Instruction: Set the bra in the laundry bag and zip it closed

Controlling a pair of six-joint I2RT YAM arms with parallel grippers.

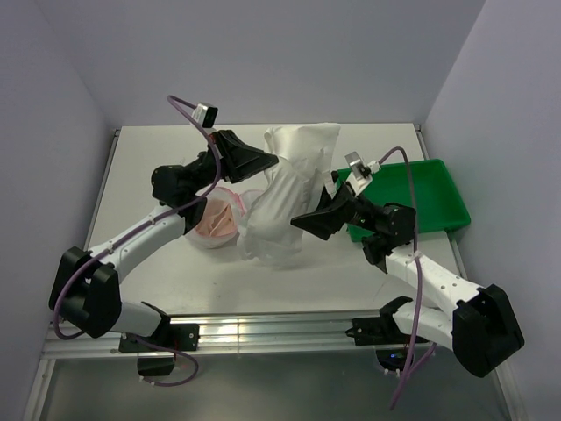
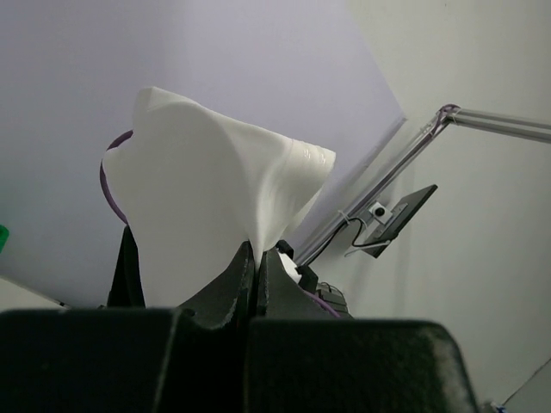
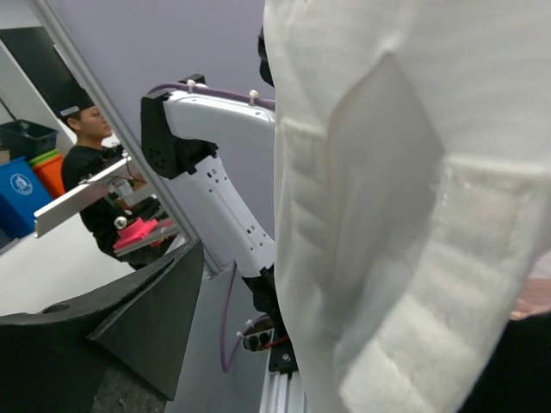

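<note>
At centre, perhaps twisted laundry bag (image 1: 285, 189)

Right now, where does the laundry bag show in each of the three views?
Top external: laundry bag at centre, held up between the two arms.
Left wrist: centre-left, rising from the shut left fingers.
Right wrist: fills the right half.
Shared landmark: the left arm, white behind the bag in the right wrist view.
</note>
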